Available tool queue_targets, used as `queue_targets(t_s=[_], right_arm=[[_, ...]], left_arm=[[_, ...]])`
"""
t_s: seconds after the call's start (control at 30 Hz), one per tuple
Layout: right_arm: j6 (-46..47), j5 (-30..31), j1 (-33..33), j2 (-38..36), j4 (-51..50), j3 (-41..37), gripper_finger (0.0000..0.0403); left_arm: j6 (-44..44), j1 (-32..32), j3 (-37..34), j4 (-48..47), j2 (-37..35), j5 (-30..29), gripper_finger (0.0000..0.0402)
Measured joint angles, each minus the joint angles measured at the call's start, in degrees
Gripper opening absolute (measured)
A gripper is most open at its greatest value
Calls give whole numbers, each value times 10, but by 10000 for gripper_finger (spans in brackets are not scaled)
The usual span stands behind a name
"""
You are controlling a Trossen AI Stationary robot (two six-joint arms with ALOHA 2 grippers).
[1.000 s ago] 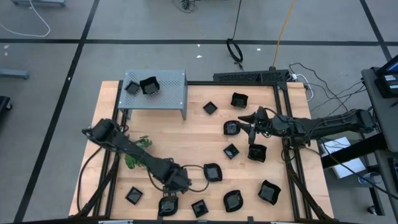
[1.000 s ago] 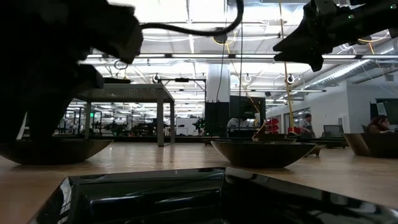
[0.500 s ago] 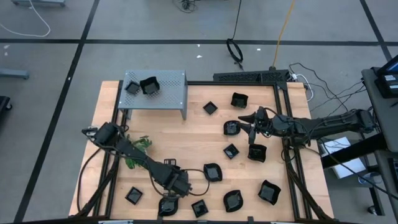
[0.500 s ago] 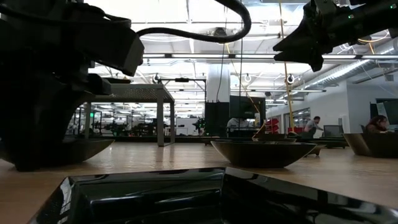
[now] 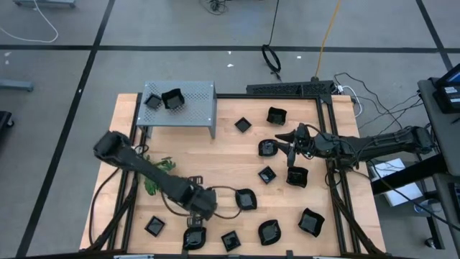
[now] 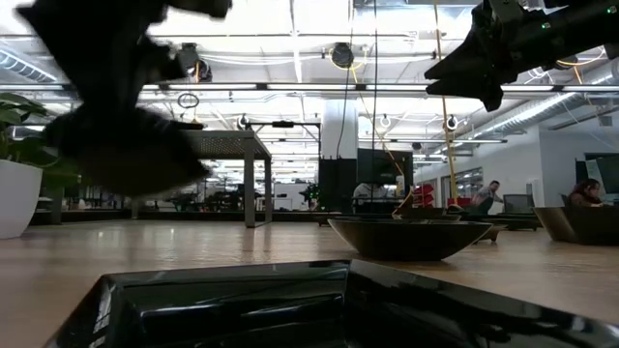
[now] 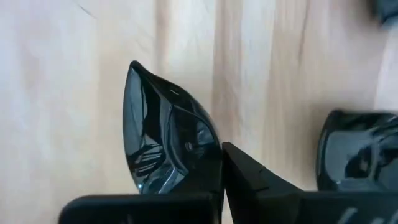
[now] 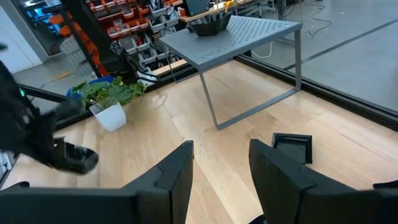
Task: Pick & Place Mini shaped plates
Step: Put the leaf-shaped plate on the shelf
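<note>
The worktop (image 5: 215,165) is pale, honey-coloured wood with lengthwise grain lines, edged by a black frame. The mini shaped plates (image 5: 245,198) scattered on it are glossy black, catching white highlights; one seen close in the left wrist view (image 7: 165,140) shows bluish-white reflections. The perforated shelf (image 5: 198,108) is matte grey with a fine pattern of dots. The plant (image 5: 157,176) has bright green leaves and a white pot (image 8: 111,116). Both arms are dark, near-black. The floor (image 5: 180,36) is grey with dark stripes.
</note>
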Motion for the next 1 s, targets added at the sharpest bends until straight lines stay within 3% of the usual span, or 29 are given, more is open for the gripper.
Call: queue_targets(t_s=[0.3,0.53,0.77,1.0], right_arm=[[2,0,0,0,1,0,144],[2,0,0,0,2,0,144],[0,0,0,0,0,0,144],[0,0,0,0,0,0,144]], left_arm=[[24,50,0,6,-132,-190,12],[79,147,0,6,-186,-287,9],[159,270,0,5,-190,-296,5],[162,373,0,5,-190,-293,18]])
